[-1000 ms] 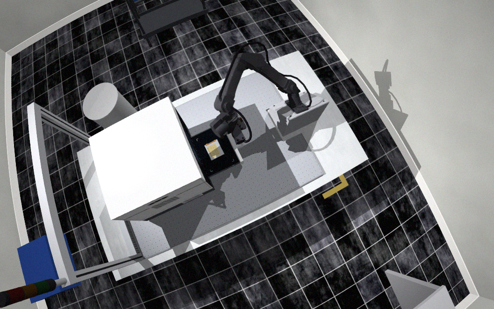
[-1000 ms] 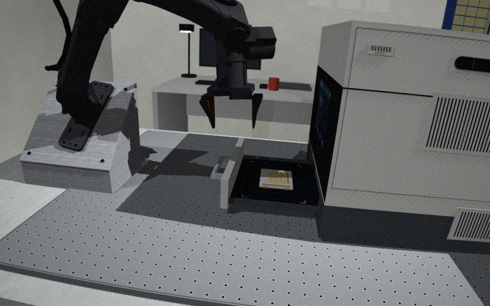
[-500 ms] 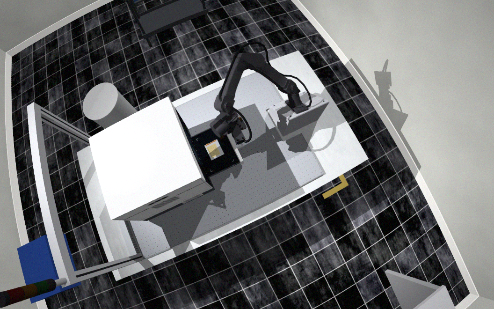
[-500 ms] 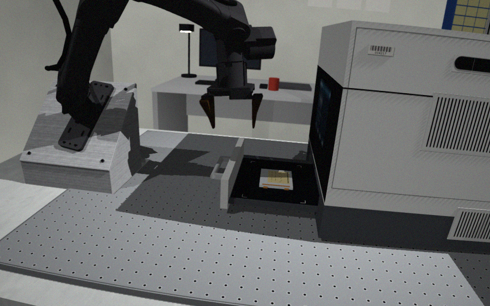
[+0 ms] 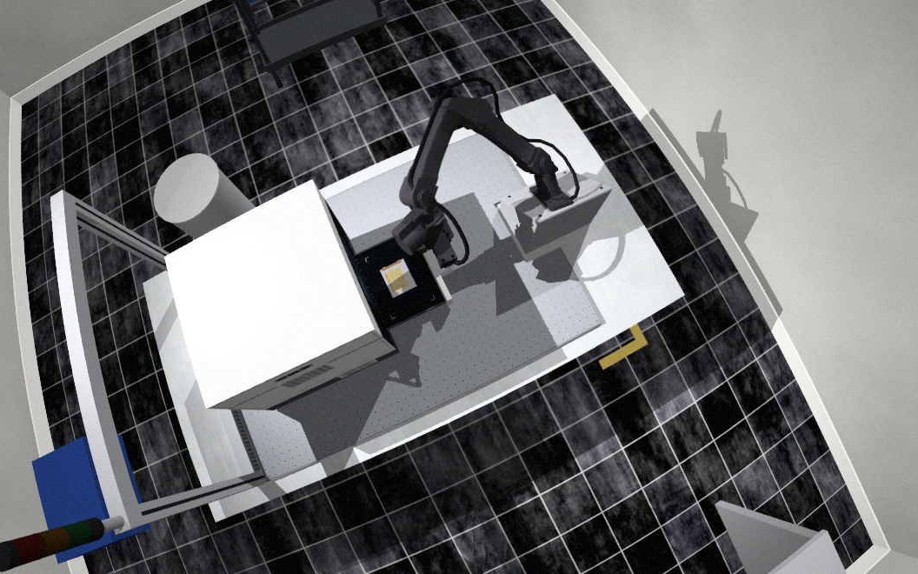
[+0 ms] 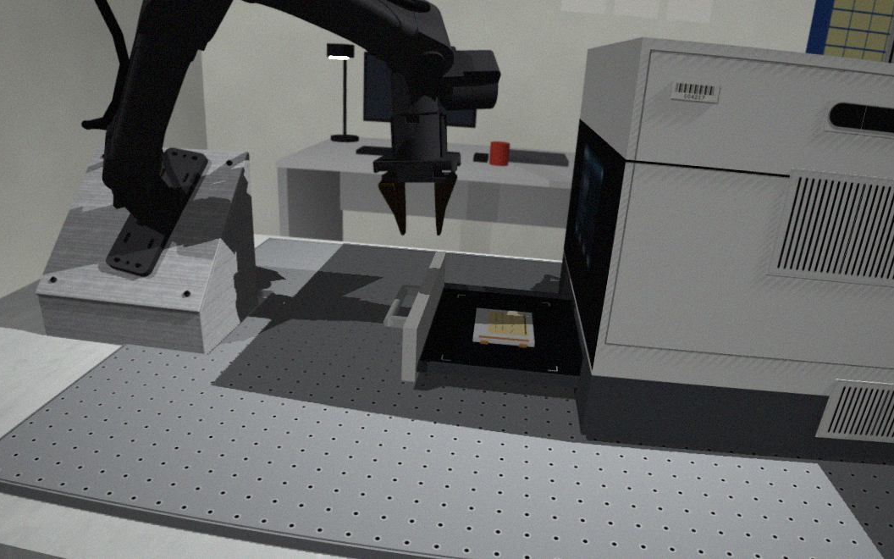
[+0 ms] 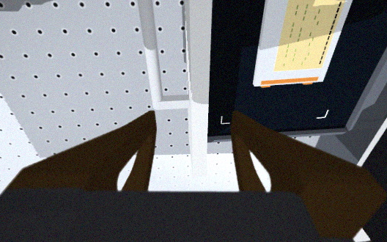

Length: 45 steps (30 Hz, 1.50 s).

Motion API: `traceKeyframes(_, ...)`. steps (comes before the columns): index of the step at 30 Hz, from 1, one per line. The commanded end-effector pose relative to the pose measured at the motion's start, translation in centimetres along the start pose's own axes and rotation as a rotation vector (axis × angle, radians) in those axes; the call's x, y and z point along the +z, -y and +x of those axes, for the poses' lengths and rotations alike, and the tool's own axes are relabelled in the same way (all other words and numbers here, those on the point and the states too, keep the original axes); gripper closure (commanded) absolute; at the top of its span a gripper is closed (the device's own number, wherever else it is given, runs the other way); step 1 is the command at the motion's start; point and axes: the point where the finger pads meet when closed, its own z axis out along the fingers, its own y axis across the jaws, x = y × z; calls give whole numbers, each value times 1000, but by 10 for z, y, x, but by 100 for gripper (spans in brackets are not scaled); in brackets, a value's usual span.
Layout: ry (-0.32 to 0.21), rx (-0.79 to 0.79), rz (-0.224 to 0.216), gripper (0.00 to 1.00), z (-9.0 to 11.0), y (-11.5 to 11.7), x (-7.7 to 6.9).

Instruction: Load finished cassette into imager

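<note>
The finished cassette [image 6: 504, 327], white with a yellow gel window and an orange end strip, lies flat on the dark glass of the imager's open drawer [image 6: 506, 346], inside the white corner marks. It also shows in the overhead view [image 5: 398, 277] and the wrist view [image 7: 295, 44]. The imager [image 6: 749, 207] is a large white box at the right. My gripper [image 6: 417, 229] hangs well above the drawer's grey front panel [image 6: 422, 312] and its handle [image 6: 398, 308]. Its fingers stand partly apart with nothing between them. In the wrist view the fingertips straddle the line of the front panel [image 7: 198, 73].
The arm's grey base pedestal [image 6: 145, 277] stands at the left on the perforated breadboard [image 6: 367, 472]. A desk with a red cup [image 6: 499, 152] is in the background. The imager's body closes off the right side.
</note>
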Motion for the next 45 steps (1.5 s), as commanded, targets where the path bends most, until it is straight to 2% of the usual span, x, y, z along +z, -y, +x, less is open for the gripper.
traceKeyframes(1, 17, 74, 21, 65, -4, -12, -20)
traceKeyframes(14, -5, 507, -9, 65, -6, -74, -38)
traceKeyframes(16, -5, 507, -9, 65, -6, -74, -38)
traceKeyframes(17, 18, 569, 8, 65, -6, -66, -47)
traceKeyframes(18, -9, 573, -14, 65, -6, -84, -41)
traceKeyframes(22, -16, 706, -23, 65, -7, -103, -47)
traceKeyframes(23, -18, 740, -25, 65, -7, -104, -47)
traceKeyframes(24, 9, 800, -13, 65, -8, -92, -54)
traceKeyframes(25, -16, 810, -28, 65, -13, -95, -48)
traceKeyframes(31, -26, 1010, -42, 65, -13, -95, -48)
traceKeyframes(33, -26, 1010, -42, 65, -13, -95, -48)
traceKeyframes(45, -47, 1411, -73, 65, -12, -95, -47)
